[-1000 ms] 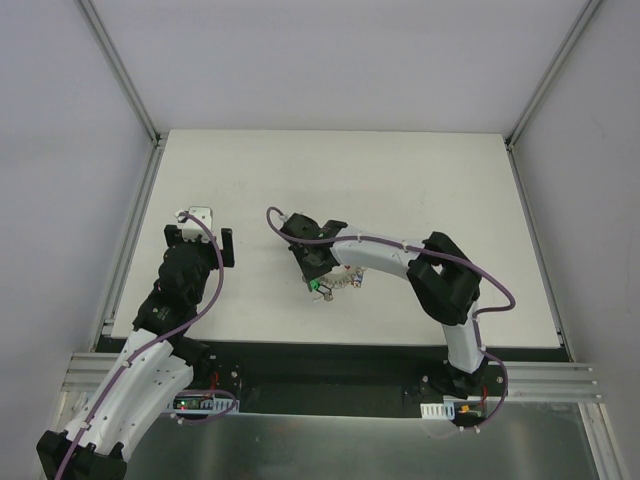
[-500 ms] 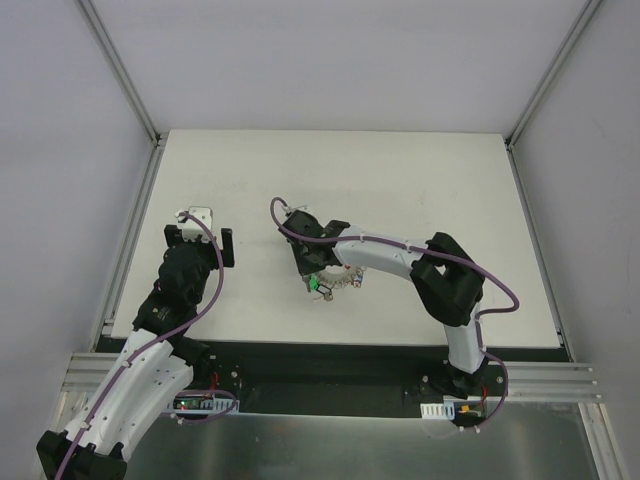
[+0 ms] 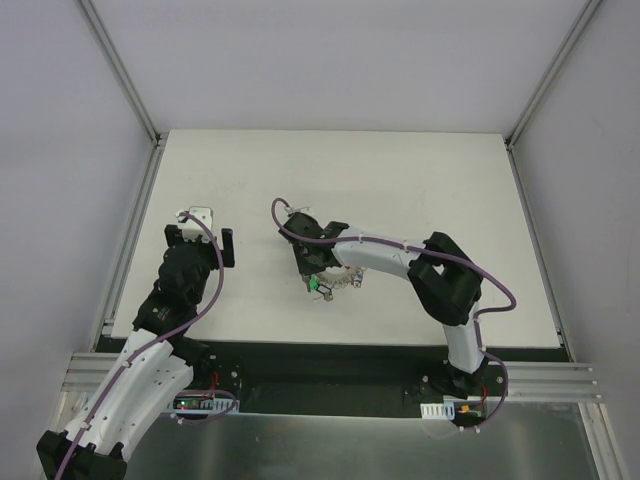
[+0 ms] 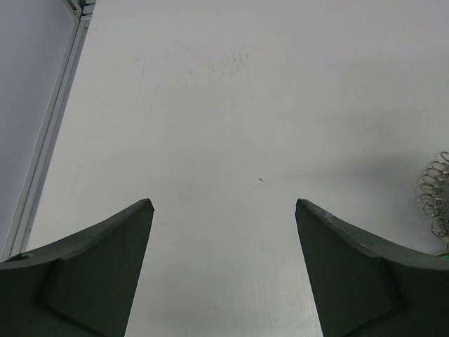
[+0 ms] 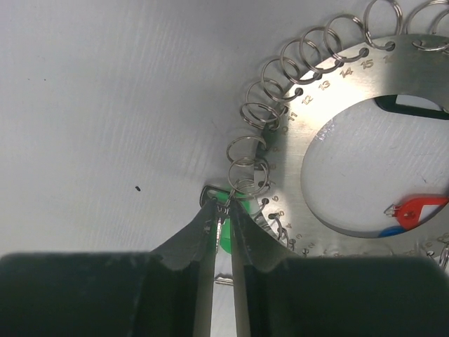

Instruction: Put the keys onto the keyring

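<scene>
The right gripper (image 5: 223, 214) has its jaws drawn almost together, pinching the small silver key with a green plastic tag (image 5: 225, 239) edge-on, so only a sliver of tag and the key's head show past the tips. The tips sit right at the rim of the wide, flat silvery-grey metal keyring (image 5: 323, 98), which lies on the white table (image 5: 105, 105). The key's head meets one of the little wire split rings (image 5: 249, 168) lined along that rim, but whether it has threaded into the coil cannot be told. The hold looks thin, so the likeliest trouble is the key twisting or slipping out when pressed against the springy wire. A sideways push could also slide the keyring across the table, since nothing pins it: the left gripper (image 4: 223, 203) hangs wide open beside it, gripping nothing. A blue tag (image 5: 391, 230) shows through the keyring's central hole next to a red tag (image 5: 415, 209), and whether its key is attached is unclear.
</scene>
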Tool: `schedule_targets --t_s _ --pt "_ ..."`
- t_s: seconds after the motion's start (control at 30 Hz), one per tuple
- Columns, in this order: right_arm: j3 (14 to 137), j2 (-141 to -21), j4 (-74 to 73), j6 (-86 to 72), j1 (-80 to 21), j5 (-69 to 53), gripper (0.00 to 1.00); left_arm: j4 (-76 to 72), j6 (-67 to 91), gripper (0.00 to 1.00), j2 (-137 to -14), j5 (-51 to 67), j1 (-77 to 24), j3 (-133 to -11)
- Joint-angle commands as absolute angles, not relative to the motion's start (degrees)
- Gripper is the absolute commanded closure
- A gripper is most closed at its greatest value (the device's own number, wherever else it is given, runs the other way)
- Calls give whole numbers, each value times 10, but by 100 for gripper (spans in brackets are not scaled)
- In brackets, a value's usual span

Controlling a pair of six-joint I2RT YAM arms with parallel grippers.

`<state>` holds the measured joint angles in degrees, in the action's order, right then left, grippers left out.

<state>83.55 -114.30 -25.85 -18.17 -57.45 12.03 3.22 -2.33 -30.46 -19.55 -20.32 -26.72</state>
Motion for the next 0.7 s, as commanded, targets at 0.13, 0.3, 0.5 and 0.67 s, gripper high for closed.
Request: schedule_targets --t_s 0.13,0.3,0.5,0.67 --pt "838 -1160 -256 -194 -572 139 85 9 -28 18 -301 -185 -210 -265" --pt "838 -1163 -255 -193 -571 144 85 10 -29 18 -301 -185 -210 -265" --pt "842 -1160 -264 -192 -571 156 84 10 -29 18 -301 -185 -210 -265" --pt "831 -1123 -285 -179 -567 186 76 9 -29 18 -301 -185 -210 -264"
